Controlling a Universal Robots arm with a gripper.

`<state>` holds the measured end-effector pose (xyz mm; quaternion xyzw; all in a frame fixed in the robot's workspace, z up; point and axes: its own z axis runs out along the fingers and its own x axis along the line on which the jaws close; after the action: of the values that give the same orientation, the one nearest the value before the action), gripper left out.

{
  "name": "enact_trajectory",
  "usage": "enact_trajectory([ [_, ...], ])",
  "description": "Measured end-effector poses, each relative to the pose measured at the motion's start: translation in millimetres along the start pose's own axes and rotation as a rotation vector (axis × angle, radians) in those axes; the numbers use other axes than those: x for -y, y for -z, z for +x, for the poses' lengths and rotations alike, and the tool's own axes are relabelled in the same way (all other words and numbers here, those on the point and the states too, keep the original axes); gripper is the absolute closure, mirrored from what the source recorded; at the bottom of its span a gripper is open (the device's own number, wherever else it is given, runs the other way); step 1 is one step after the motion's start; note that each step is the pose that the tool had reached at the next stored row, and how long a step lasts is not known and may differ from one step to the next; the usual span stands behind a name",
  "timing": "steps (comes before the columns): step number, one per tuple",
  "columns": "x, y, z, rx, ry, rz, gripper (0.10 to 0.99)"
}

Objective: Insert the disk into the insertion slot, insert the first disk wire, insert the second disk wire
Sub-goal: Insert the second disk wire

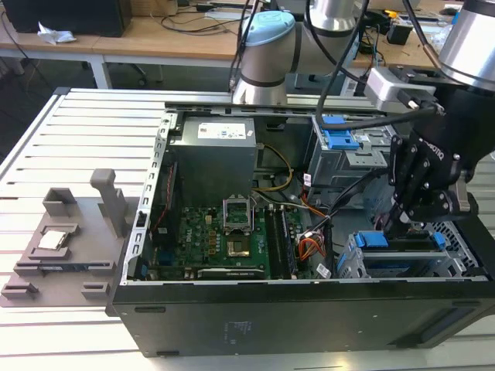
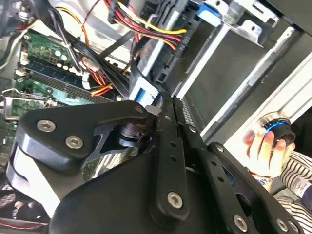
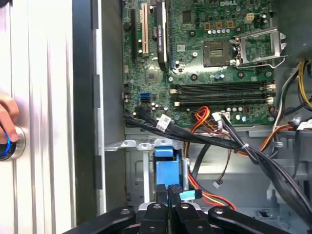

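Fingertips of the gripper (image 3: 168, 191) are nearly together with a small gap, seemingly pinching or pushing the near end of the disk (image 3: 165, 165), whose blue caddy shows just ahead of them. From the tips, the disk runs toward twelve o'clock in the first wrist view, its long axis in line with the closed fingers. It sits inside the insertion slot (image 1: 402, 267), the low silver cage at about four o'clock in the open computer case (image 1: 232, 325) in the exterior view. Bundled cables (image 3: 204, 134) cross beyond the disk's far end.
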<state>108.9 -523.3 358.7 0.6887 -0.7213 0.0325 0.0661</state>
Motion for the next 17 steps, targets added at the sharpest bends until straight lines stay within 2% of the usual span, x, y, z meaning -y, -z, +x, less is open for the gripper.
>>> enact_trajectory([
  [3,0.6,-1.7,11.8,0.0077,0.000,0.000,0.941],
  [6,0.7,-1.8,12.3,0.0135,0.001,-0.001,0.941],
  [11,0.7,-1.7,11.9,0.0133,0.001,-0.001,0.929],
  [13,0.7,-1.6,11.7,0.0133,0.001,-0.001,0.812],
  [14,0.7,-1.5,10.3,0.0125,0.001,-0.001,0.745],
  [17,-0.5,1.7,-13.1,-0.0022,0.000,0.000,0.745],
])
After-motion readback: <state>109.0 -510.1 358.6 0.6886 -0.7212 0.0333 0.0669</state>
